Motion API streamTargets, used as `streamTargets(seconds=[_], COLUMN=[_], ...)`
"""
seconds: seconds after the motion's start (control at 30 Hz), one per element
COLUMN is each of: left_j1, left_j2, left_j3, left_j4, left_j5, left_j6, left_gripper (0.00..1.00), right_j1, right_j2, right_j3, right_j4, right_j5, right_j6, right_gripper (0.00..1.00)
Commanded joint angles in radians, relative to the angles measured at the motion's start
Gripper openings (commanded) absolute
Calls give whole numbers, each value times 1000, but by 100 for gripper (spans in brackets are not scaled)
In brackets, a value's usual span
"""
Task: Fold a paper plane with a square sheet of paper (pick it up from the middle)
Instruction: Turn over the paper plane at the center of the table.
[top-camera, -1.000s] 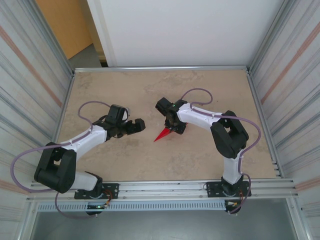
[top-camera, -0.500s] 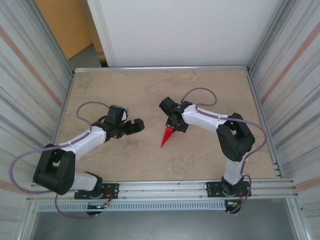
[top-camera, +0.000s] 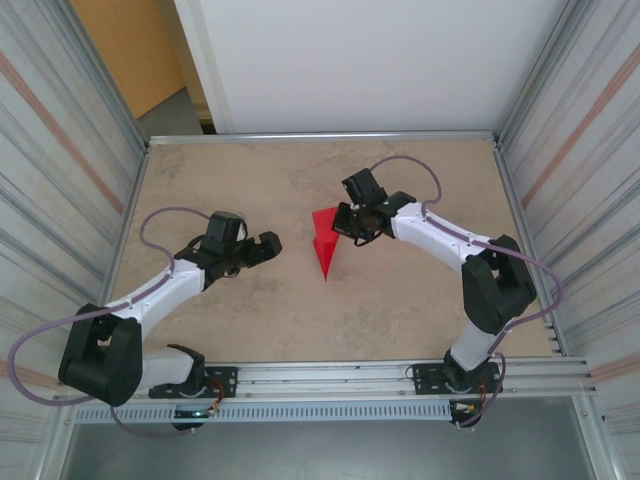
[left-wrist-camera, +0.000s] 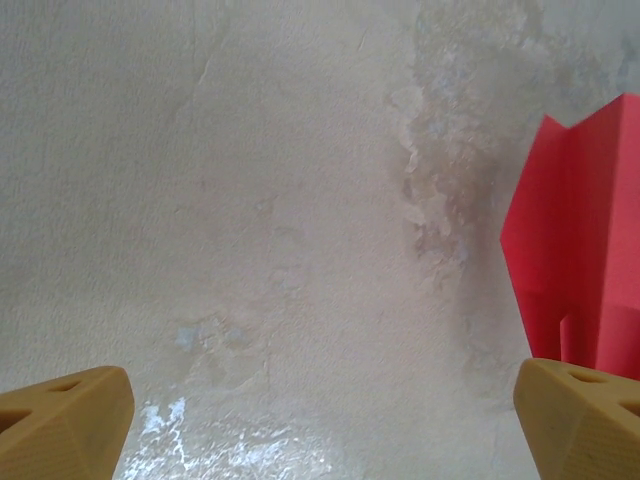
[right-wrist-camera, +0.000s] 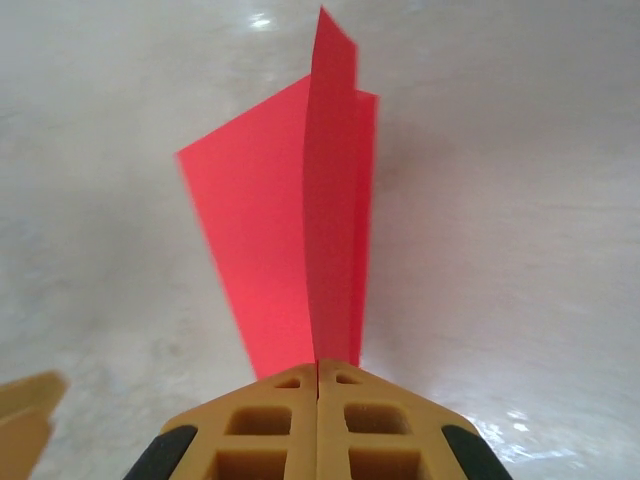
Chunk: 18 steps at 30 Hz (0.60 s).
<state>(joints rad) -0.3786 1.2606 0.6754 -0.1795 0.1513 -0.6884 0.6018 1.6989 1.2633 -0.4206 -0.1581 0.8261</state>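
1. The paper plane (top-camera: 325, 245) is found folded, with a pointed nose toward the near edge and layered wings. Folding is judged essentially complete; only setting down or release appears to remain.
2. The right hand (top-camera: 345, 224) is clamped on the plane's middle, near the middle of the worktop (top-camera: 400, 310). Whether the nose touches the surface cannot be told.
3. The left hand (top-camera: 262, 245) is spread wide and empty, near the plane.
4. Ribbed side walls (top-camera: 60, 150) are noted around; no obstruction is judged present.
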Motion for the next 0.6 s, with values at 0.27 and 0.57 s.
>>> streamTargets(seconds=[0.27, 0.57], left_j1=[-3, -162], left_j2=[28, 182], left_j3=[2, 67], left_j4=[132, 195], left_j5=[114, 149], left_j6=[-58, -125], left_gripper=[90, 63], right_j1=[-118, -197], right_j2=[105, 130], right_j3=[-179, -262], right_j4=[297, 333], right_j5=[-462, -489], right_j6=[-107, -147], right_gripper=[2, 3])
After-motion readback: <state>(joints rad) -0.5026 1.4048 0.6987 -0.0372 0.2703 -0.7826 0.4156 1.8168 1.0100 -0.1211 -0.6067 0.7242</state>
